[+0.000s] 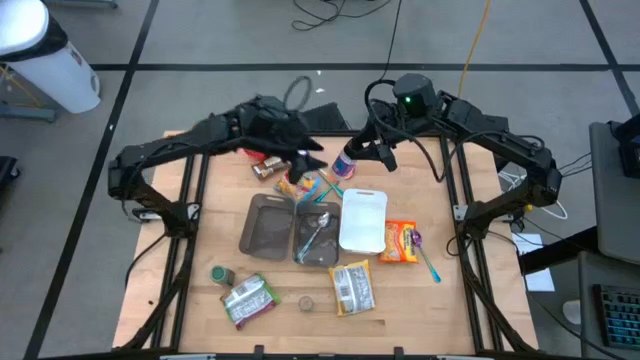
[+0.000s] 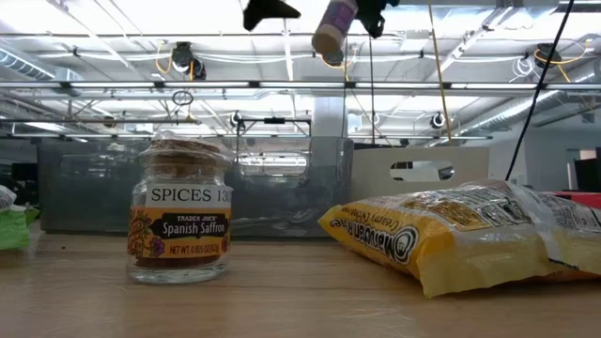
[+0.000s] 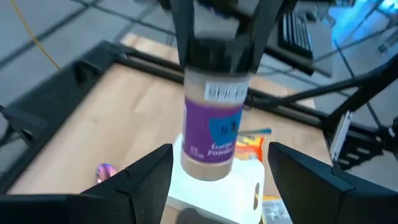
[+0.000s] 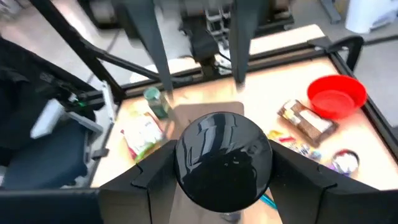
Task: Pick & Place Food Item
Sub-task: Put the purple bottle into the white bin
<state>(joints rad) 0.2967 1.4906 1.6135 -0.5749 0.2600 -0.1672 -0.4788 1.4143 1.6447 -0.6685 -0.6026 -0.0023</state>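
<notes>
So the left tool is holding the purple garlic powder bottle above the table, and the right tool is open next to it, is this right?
Not quite: the arms are swapped. The right tool holds the purple garlic powder bottle above the table, gripping its black cap, as the right wrist view shows. The left tool is the open one next to it, fingers apart on either side of the bottle.

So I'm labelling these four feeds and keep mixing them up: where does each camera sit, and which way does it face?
High view: overhead, straight down on table, both arms.
Low view: table height, level past saffron jar; garlic powder bottle hangs above.
Left wrist view: on left arm; left gripper open before the bottle.
Right wrist view: on right arm; right gripper shut on the bottle's black cap.
Shared: every view shows the bottle.
</notes>
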